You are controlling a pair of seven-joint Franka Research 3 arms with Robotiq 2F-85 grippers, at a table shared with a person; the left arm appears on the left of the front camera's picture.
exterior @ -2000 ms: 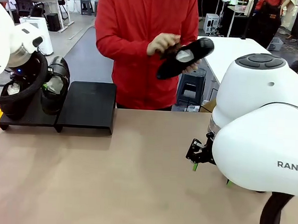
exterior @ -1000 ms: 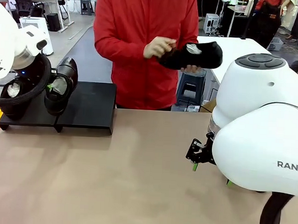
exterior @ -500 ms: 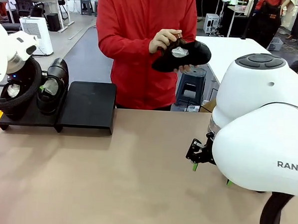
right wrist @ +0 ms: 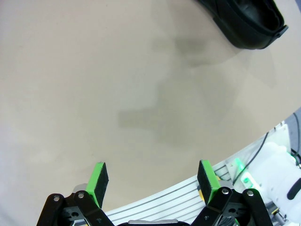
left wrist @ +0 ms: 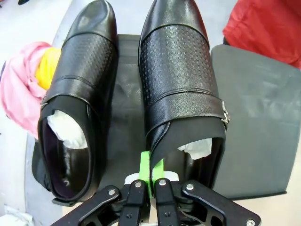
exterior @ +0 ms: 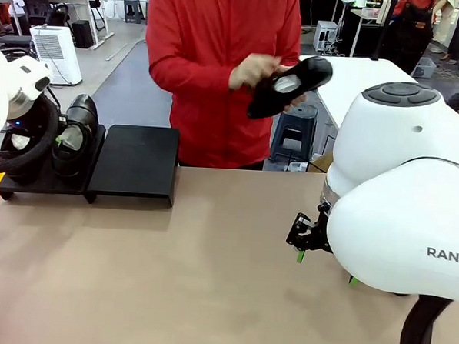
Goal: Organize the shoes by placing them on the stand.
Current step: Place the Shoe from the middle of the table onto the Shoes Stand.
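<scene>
L gripper (left wrist: pixel 151 173) pinches left side rim of glossy black leather shoe (left wrist: pixel 181 80), directly ahead on matte-black box stand (left wrist: pixel 254 117), twin shoe (left wrist: pixel 77 94) beside it. R gripper (right wrist: pixel 153 176) jaws wide, empty, beige tabletop (right wrist: pixel 117 94) below.

1. Bright, even indoor light comes from overhead; the bench (exterior: pixel 208 279) carries only faint, soft-edged shadows.
2. The glossy shoe (left wrist: pixel 178 84) shows a soft sheen, no hard glare.
3. Both wrist views bow at their edges.
4. The person's hand (exterior: pixel 254 69) is smeared by motion blur.
</scene>
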